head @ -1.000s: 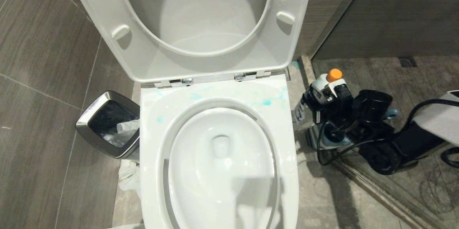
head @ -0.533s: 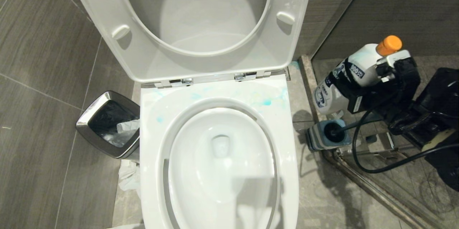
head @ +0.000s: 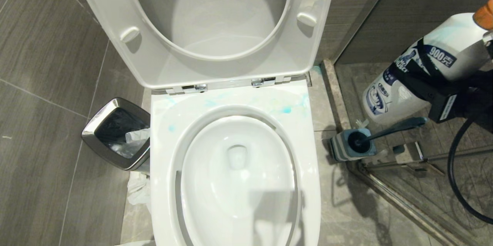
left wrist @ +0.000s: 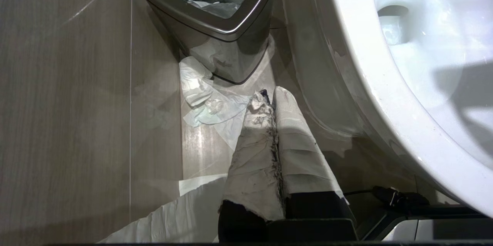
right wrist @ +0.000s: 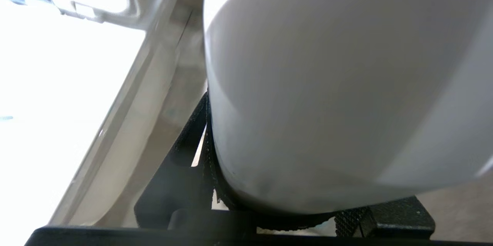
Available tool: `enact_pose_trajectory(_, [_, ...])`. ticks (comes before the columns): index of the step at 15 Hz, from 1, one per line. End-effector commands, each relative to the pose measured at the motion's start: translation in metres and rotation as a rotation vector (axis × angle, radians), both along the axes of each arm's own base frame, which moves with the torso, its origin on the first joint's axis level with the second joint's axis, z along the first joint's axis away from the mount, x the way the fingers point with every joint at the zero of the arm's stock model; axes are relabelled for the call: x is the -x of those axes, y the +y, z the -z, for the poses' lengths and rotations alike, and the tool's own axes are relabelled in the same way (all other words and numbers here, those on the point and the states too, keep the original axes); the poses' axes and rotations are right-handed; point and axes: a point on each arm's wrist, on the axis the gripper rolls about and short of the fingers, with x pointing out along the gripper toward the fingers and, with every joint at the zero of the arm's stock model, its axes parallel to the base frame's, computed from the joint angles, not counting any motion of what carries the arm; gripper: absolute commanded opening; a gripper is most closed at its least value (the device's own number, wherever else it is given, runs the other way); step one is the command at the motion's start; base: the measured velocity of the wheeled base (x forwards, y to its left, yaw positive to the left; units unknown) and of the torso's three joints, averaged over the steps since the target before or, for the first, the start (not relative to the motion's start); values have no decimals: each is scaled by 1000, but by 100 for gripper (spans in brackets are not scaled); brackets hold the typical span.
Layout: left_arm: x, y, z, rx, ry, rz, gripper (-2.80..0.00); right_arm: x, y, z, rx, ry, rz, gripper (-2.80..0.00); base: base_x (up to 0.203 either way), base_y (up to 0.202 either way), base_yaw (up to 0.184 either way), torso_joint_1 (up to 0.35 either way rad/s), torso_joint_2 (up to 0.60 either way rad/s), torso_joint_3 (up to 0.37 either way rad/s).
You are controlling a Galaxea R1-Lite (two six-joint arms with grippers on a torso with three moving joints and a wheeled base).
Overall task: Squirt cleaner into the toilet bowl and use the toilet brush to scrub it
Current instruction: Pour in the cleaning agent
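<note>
While the right hand [head: 443, 96] clamps its black fingers around the middle of the white cleaner bottle [head: 416, 72], the bottle hangs in the air at the robot's right, above the toilet brush [head: 389, 128] and well clear of the toilet bowl [head: 238, 169]. Its long axis lies on a slant: the orange cap [head: 486, 13] points up and away to the right edge of the head view, and the base points down toward the bowl. The step in hand looks like carrying the bottle over for the squirt, since no fresh liquid is falling and only pale blue smears of cleaner [head: 285, 109] mark the flat rim behind the basin. Next the bottle would have to cross to above the basin and be tipped until the cap aims down into it, the reverse of how it points now. The brush rests in its striped holder [head: 346, 148] on the floor beside the bowl, handle leaning off to the right. The left hand [left wrist: 269, 101], its wrapped fingers pressed together and empty, hangs low by the waste bin [left wrist: 215, 19].
</note>
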Motion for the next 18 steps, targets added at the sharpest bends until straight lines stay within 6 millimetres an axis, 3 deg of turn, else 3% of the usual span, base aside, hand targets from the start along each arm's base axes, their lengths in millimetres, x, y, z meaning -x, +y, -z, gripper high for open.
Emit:
enact_pose_trajectory(1, [0,0,0,-1,2,-1,-280,20,-2,-11,9,-65,-7,-280,0,0,0,0,0,0])
enact_pose_trajectory(8, [0,0,0,-5,1,-1,-280,26,36,-5,12,-26,-48,-280,0,0,0,2,1,107])
enact_pose_trajectory(12, [0,0,0,-5,1,-1,-280,22,41,-3,68,-21,-44,-280,0,0,0,-1,0,200])
enact_pose_trajectory(18, [0,0,0,-5,1,-1,-280,-4,57,-3,128,0,-7,-280,0,0,0,2,3,204])
